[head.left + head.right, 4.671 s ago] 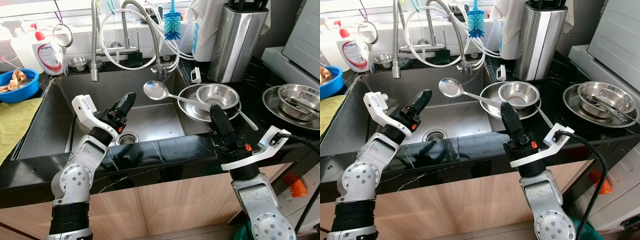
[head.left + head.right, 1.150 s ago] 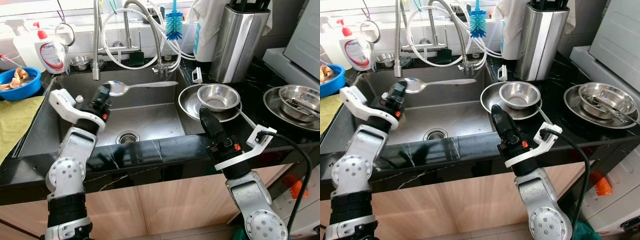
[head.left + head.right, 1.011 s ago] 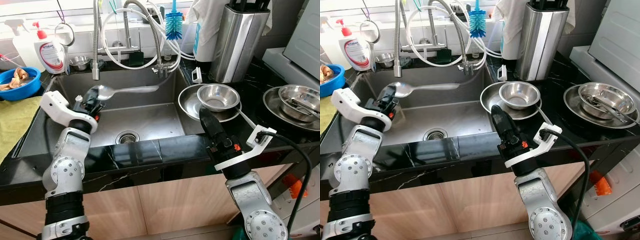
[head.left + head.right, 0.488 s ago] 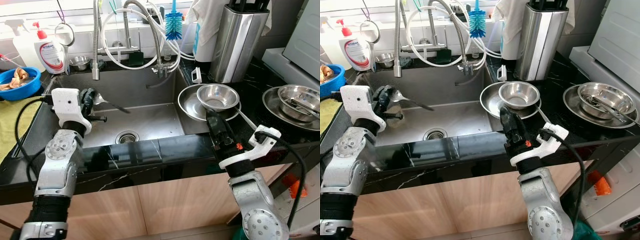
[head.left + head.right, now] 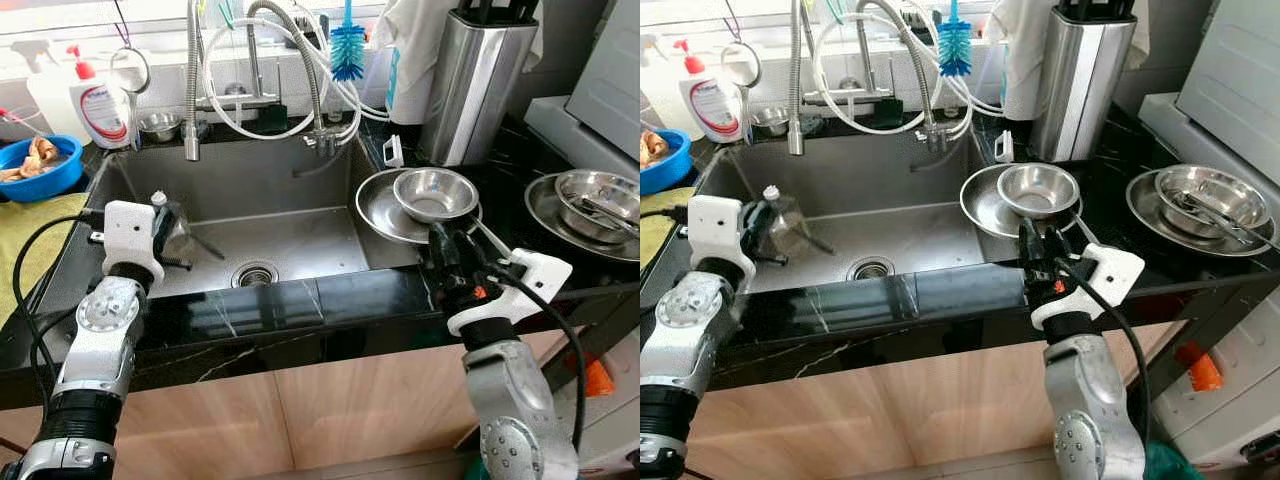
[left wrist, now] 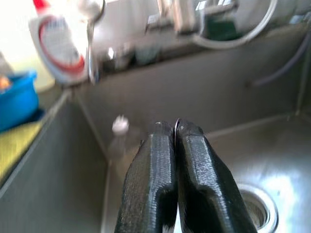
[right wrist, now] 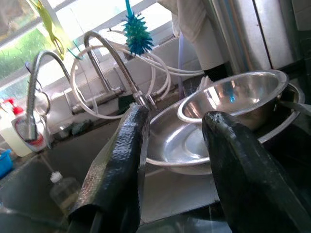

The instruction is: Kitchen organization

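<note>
Two arms are at the sink (image 5: 300, 185), the biggest thing in view, with a steel plate (image 5: 375, 215) on the counter at its right rim and a steel bowl (image 5: 435, 193) nested in that plate. Left gripper (image 5: 168, 225) is low at the sink's left side, fingers pinched tight on the ladle (image 5: 205, 245). The handle angles down toward the drain (image 5: 254, 273), and the wrist view shows a thin metal edge clamped between the pads. Right gripper (image 5: 1040, 250) sits at the counter's front edge just short of the plate, fingers spread wide and holding nothing, the bowl framed between them in its wrist view. A clear bottle (image 5: 780, 222) with a white cap stands in the sink right by the left gripper. My read is that the step is laying the ladle down in the basin. To do it well, lower until the handle rests on the floor, steer clear of the bottle, then release. The grip is on an edge, so no twisting. Versus 4.7 s ago, the ladle was held by its handle end in the right gripper with its bowl out over the sink and the left gripper empty; it now sits in the left gripper at the far left. The right gripper looked closed then and is open now, closer to the bowl.
</note>
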{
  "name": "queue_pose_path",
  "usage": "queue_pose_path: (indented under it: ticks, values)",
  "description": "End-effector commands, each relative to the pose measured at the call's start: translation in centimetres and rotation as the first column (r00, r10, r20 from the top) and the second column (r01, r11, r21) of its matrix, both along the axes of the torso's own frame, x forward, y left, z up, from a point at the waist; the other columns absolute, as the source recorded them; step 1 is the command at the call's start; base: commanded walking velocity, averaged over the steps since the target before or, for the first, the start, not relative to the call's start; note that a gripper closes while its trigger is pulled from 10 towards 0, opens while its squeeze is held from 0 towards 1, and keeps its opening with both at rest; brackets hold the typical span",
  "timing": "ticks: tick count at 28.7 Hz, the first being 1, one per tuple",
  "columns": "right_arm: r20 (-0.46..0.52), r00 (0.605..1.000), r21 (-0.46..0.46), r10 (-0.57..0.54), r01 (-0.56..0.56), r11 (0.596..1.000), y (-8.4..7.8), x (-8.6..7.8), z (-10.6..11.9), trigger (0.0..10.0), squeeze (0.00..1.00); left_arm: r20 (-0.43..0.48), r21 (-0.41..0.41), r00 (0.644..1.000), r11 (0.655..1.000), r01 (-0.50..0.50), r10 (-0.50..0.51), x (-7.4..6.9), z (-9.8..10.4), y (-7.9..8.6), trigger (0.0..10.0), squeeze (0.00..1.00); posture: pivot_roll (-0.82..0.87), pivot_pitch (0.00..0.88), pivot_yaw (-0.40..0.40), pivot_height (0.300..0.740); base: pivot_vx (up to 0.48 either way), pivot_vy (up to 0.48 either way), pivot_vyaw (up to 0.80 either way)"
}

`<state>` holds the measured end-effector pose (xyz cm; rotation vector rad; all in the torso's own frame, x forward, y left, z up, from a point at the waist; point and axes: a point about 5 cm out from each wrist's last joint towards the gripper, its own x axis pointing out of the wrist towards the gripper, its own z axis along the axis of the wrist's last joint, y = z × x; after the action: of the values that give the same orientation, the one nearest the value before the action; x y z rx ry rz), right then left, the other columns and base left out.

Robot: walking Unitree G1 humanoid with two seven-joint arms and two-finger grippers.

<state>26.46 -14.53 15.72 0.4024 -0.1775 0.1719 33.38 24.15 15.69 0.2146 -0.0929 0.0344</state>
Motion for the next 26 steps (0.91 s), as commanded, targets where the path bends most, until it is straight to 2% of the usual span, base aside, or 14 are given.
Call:
queue_pose_path:
  ticks: [1,6,9,14,15,17,26]
  values:
    - [-0.001,1.0,-0.013,-0.006,0.006,1.0,0.2,0.1,-0.1,10.0,0.0,-0.005,0.0,1.0,1.0,-0.026,0.026,0.1,0.1,0.6,10.0,0.0,-0.04,0.0,0.033,0.74,0.0,0.0,0.0]
    - [0.0,1.0,-0.05,-0.025,0.025,0.998,0.0,0.0,-0.2,10.0,0.0,-0.017,0.007,1.0,1.0,-0.023,0.023,0.4,0.1,1.3,10.0,0.0,-0.04,0.0,0.035,0.74,0.0,0.0,0.0]
    - [0.002,1.0,-0.051,-0.027,0.027,0.998,0.0,0.0,-0.4,10.0,0.0,-0.019,-0.032,0.999,0.999,-0.03,0.029,0.7,0.4,2.0,10.0,0.0,-0.04,0.0,0.035,0.74,0.0,0.0,0.0]
    - [0.004,1.0,-0.088,-0.021,0.021,0.996,0.2,0.0,-0.5,10.0,0.0,-0.01,-0.019,1.0,0.999,-0.028,0.027,0.9,0.6,2.0,10.0,0.0,-0.04,0.0,0.034,0.74,0.0,0.0,0.0]
    - [0.004,1.0,-0.089,-0.019,0.019,0.996,0.3,0.0,-0.5,10.0,0.0,-0.007,-0.018,1.0,1.0,-0.026,0.026,0.9,0.7,1.9,10.0,0.1,-0.04,0.0,0.034,0.74,0.0,0.0,0.0]
    - [0.004,1.0,-0.097,-0.023,0.023,0.995,0.3,0.0,-0.5,10.0,0.0,-0.002,-0.022,1.0,0.999,-0.024,0.024,1.0,0.8,1.7,10.0,1.0,-0.04,0.0,0.032,0.74,0.0,0.0,0.0]
    - [-0.002,0.999,-0.108,-0.04,0.039,0.993,0.1,0.0,-0.8,10.0,0.0,-0.013,-0.022,1.0,1.0,-0.005,0.005,1.1,0.6,1.5,10.0,1.0,-0.04,0.0,0.035,0.74,0.0,0.0,0.0]
